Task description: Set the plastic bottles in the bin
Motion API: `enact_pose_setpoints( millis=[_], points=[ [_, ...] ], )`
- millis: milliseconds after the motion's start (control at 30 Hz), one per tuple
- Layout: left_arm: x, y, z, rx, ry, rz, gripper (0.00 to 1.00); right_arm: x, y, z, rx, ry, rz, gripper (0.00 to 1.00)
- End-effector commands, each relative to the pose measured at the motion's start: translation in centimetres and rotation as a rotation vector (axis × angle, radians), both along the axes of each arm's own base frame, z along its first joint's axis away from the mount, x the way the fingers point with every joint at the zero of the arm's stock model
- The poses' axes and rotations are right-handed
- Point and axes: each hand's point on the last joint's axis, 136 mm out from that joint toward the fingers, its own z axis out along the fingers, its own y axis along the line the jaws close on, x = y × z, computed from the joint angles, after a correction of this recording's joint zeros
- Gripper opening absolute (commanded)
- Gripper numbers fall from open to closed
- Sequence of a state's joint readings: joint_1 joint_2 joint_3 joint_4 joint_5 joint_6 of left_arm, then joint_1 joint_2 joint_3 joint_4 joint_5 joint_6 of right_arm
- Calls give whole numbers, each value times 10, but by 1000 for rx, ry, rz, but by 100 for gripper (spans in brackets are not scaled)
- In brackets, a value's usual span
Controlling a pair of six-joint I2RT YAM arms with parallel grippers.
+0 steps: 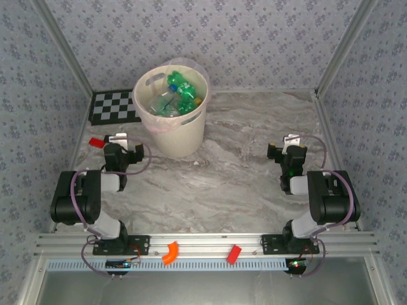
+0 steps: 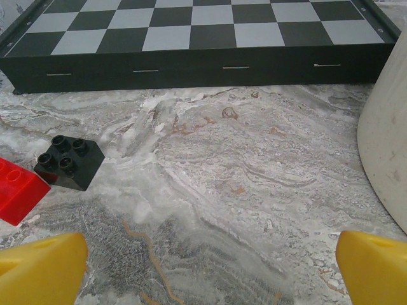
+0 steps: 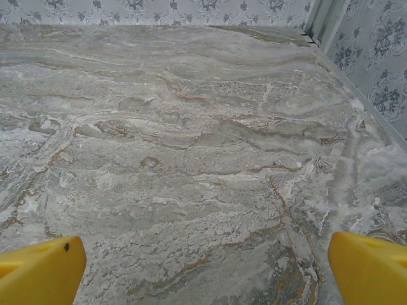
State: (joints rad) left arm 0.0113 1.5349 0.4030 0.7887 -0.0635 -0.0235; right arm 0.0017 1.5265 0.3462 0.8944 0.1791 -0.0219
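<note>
Where marbled tabletop (image 1: 241,178) meets floral walls (image 1: 254,38), checkerboard (image 1: 112,107), bin (image 1: 178,136).

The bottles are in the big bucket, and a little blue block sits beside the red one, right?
That little block beside the red block is black, not blue; the left wrist view shows it. The bottles are in the bucket.

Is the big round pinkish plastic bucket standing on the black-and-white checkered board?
No, the bucket stands on the marble table, beside the board.

Lit brightly, evenly from above; casts soft faint shadows; blurs on yellow fingers (image 2: 38,270) at 5 and 7 o'clock.
</note>
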Motion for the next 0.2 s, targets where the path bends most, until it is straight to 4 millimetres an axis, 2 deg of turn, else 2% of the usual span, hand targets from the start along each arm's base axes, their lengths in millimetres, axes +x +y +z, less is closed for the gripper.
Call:
enact_pose_setpoints(
  millis=[0,167],
  points=[
    [6,-3,9,-7,-33,-17,100,4,-3,3,9,-9,-23,100],
    [6,-3,9,-7,-32,-18,100,4,-3,3,9,-8,-23,100]
  ],
)
